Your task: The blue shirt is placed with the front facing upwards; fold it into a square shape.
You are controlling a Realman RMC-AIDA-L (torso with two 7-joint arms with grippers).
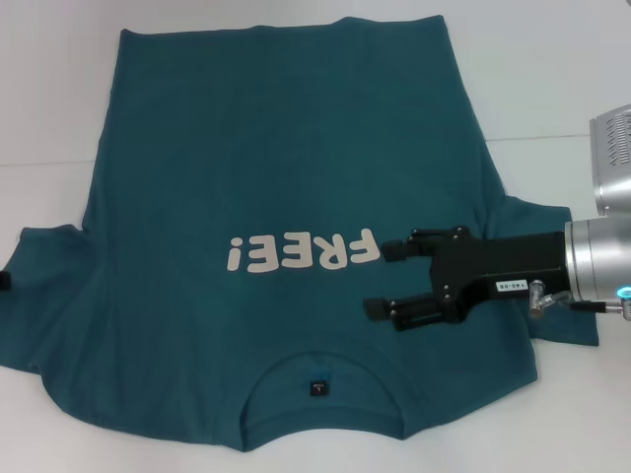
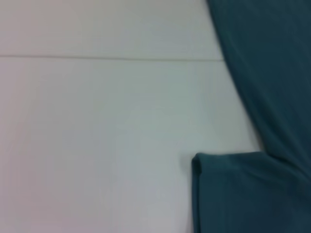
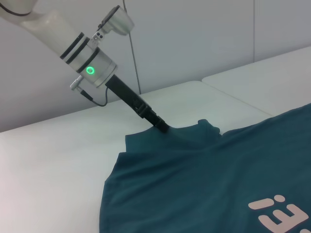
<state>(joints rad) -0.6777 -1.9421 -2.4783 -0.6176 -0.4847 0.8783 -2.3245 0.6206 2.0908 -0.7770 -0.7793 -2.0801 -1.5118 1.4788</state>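
Note:
The blue shirt [image 1: 276, 197] lies spread flat on the white table, front up, collar [image 1: 317, 386] toward me and the white "FREE!" print [image 1: 301, 253] across its middle. My right gripper [image 1: 380, 281] hovers open over the shirt's right chest, just beside the print, with nothing between its fingers. My left gripper [image 3: 163, 127] reaches down to the outer edge of the left sleeve [image 3: 146, 141] and looks pinched shut on that hem. In the head view only a black tip [image 1: 5, 281] of it shows at the frame's edge. The left wrist view shows the sleeve [image 2: 233, 194] but no fingers.
The white table [image 1: 572, 89] extends around the shirt, with a seam line [image 1: 552, 138] running across it. The right sleeve [image 1: 562, 330] lies under my right arm's wrist [image 1: 601, 261]. A pale wall [image 3: 194, 39] stands beyond the table.

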